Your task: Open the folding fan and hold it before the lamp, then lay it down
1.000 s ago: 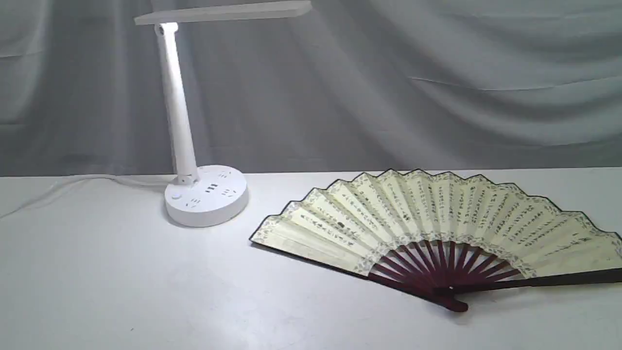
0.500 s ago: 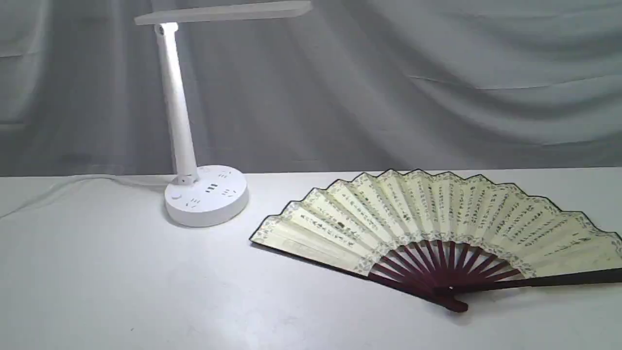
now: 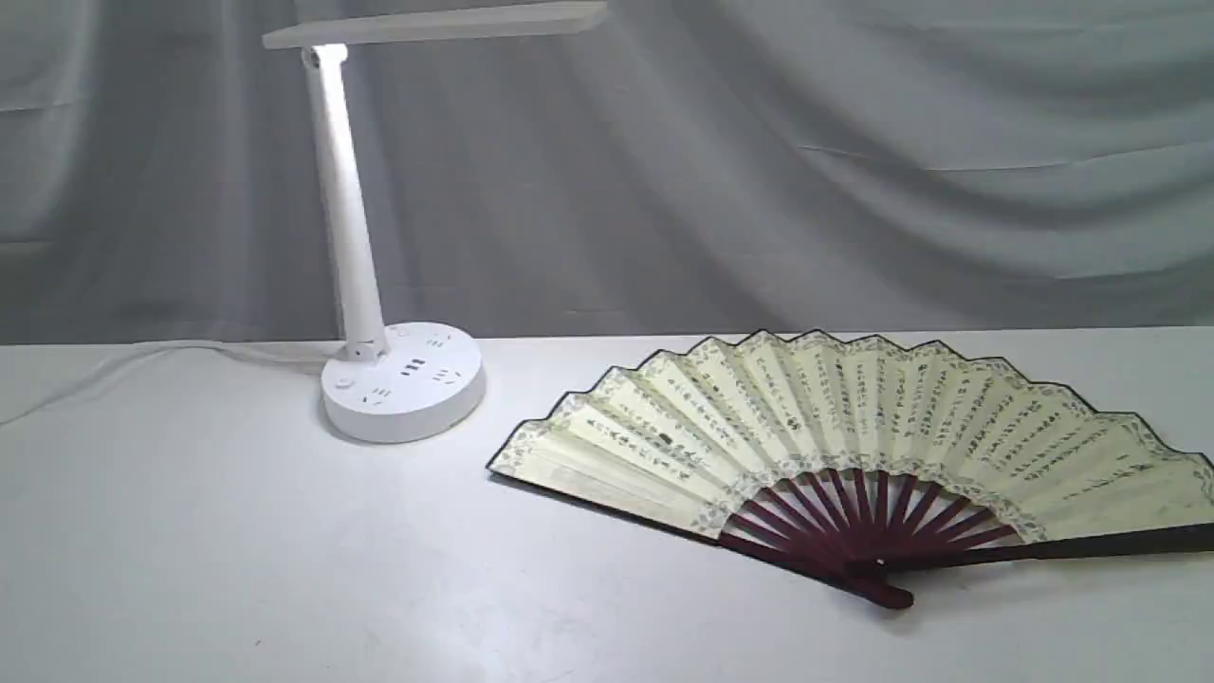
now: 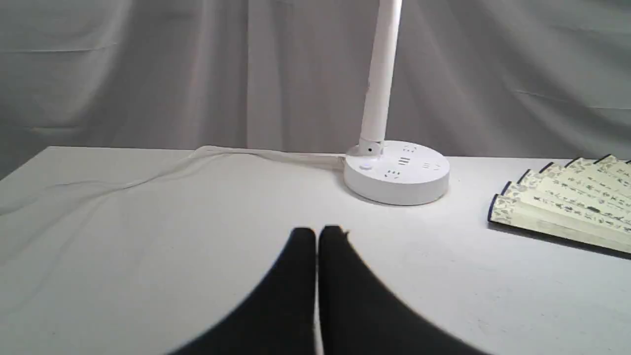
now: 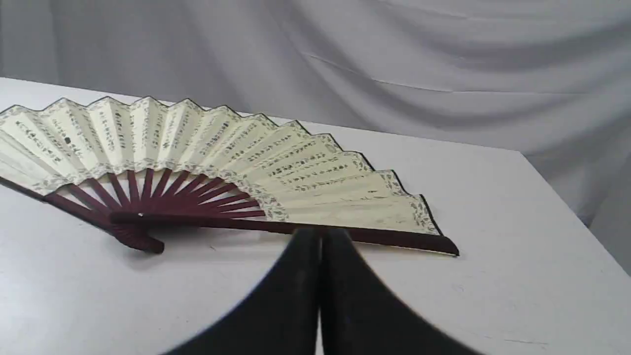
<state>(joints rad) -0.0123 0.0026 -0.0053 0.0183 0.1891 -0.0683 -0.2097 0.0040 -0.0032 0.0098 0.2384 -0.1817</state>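
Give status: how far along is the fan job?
Done: the folding fan lies fully spread, flat on the table beside the lamp. In hand: nothing; left gripper and right gripper are shut and empty. Left: nothing visible; whether it was held before the lamp can't be told.

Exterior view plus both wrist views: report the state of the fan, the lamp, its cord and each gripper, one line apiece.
folding fan: fully spread, lying flat on the table, nothing holding it.
lamp: upright on its base, head bar horizontal, seemingly switched on.
cord: lying slack on the table, running from the lamp's base.
left gripper: shut, empty, over bare table.
right gripper: shut, empty, beside the fan.
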